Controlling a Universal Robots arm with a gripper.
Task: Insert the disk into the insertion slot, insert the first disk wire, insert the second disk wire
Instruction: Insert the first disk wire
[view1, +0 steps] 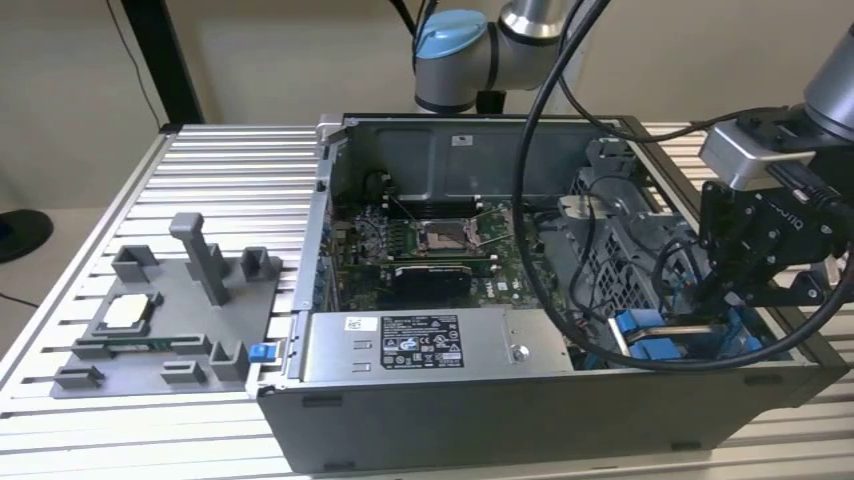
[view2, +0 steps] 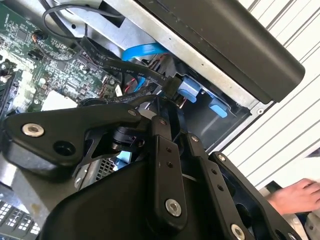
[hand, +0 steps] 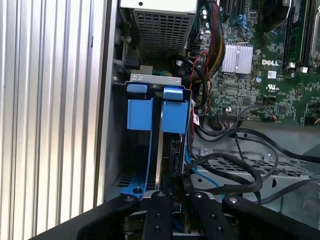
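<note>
- Exterior view's left: a pale ribbed aluminium table (view1: 227, 160) carries a grey plastic parts fixture with upright posts (view1: 160, 320). It sits well apart from the work. Judged a holding jig, set where it does not crowd the arm.
- Centre: an open dark-grey metal computer case (view1: 534, 420) lies on its side, so the green motherboard (view1: 427, 250) and the bays face up for access from above. A grey labelled power-supply box (view1: 414, 345) sits along the near wall.
- Exterior view's right: the black linkage pincer (view1: 703, 298) reaches down into the insertion slot (view1: 647, 340), the grey metal bay with bright blue rails in the case's corner. Apart or clamped, I cannot tell.
- The first wrist view looks straight along the bay, an angle the exterior view lacks. The disk (hand: 175, 116), a silver-grey drive in its blue carrier, stands edge-on inside the slot. Its blue tab is level with the tab of the neighbouring rail. Judged seated, so the disk step looks done.
- The second wrist view gives the other flank. A black flat wire with a block connector (view2: 170, 89) sits right at the pincer's tip, just beside the blue tabs. Touching or held, I cannot tell. Judged: the work stands at the wire stage.
- Same view: a light-blue flat cable (view2: 142, 50) loops under the case wall. A person's hand (view2: 295, 196) rests outside the case, well apart from the pincer.
</note>
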